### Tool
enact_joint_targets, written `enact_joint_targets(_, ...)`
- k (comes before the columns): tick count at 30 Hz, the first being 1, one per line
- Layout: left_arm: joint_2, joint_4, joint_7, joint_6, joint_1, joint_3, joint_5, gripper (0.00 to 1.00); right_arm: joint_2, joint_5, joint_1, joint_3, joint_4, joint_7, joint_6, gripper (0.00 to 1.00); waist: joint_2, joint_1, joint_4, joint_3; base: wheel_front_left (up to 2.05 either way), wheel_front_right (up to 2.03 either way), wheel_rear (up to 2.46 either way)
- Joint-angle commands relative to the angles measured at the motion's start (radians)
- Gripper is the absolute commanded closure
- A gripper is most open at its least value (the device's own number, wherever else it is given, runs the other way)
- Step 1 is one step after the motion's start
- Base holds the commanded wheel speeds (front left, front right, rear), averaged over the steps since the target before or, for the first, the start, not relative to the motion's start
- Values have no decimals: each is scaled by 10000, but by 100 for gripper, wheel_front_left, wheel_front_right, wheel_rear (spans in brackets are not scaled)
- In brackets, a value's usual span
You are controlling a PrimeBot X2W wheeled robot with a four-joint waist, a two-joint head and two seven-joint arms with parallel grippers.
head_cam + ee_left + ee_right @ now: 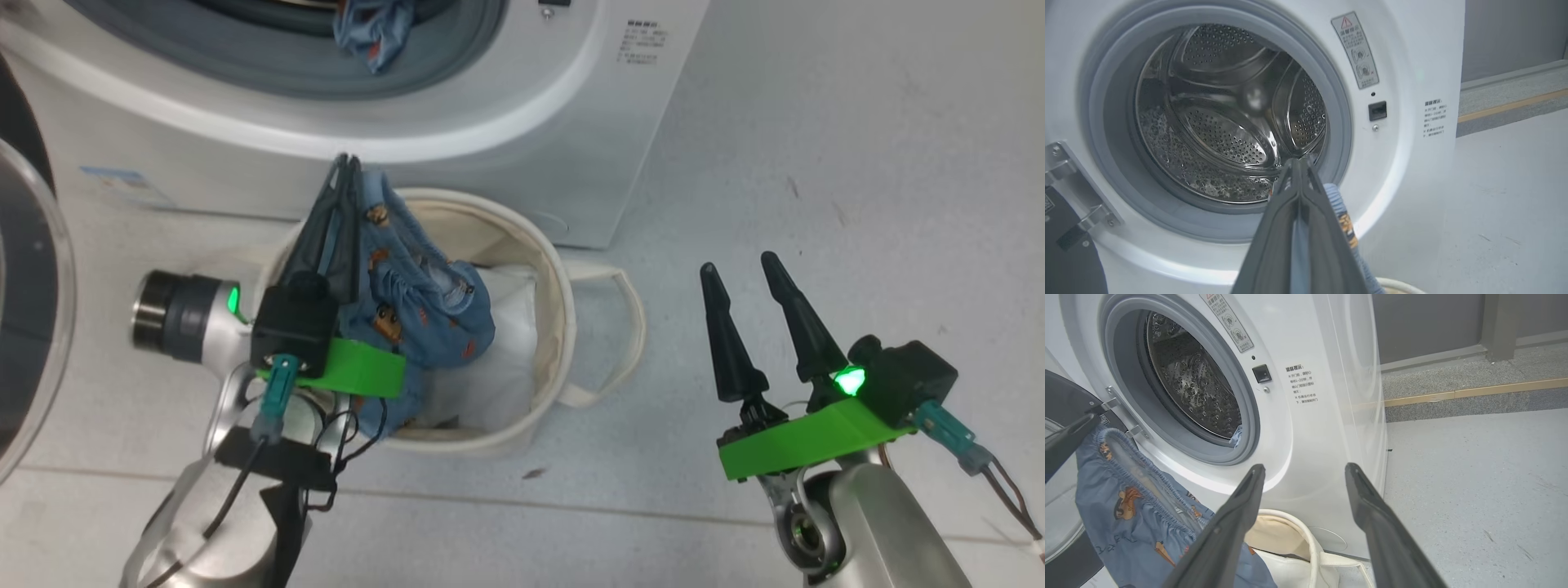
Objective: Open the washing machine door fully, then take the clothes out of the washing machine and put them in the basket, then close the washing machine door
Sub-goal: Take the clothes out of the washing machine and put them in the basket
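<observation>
My left gripper (pixel 347 161) is shut on a light-blue garment (pixel 424 302) with orange cartoon prints, which hangs over the cream basket (pixel 555 269). In the left wrist view the shut fingers (pixel 1299 161) point at the drum, with the blue cloth (pixel 1341 212) along their right side. The washing machine (pixel 506 139) stands behind the basket, its door (pixel 33 269) swung open at the left. Another blue piece (pixel 371 37) hangs in the drum mouth. My right gripper (pixel 738 264) is open and holds nothing, over the floor right of the basket. The right wrist view shows the garment (pixel 1135 514) and basket (pixel 1290 547).
A white fabric item (pixel 498 359) lies inside the basket. The basket's loop handle (pixel 624 327) sticks out to the right. Pale floor (pixel 857 163) extends right of the machine. A grey kerb with a yellow strip (pixel 1474 392) runs along the back.
</observation>
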Motion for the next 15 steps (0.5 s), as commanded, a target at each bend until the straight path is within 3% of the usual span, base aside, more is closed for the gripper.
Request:
enact_joint_targets(1,113,-79,-45,-58,-358,269,-31,100,49,4,-237,218,-369,-120,6,0,-1,1,-32,250,0,0,0)
enact_joint_targets(15,-714,4205,-45,-649,-1602,579,-367,100,49,-88,-777,243,-772,-120,6,0,-1,1,-483,1917,0,0,0)
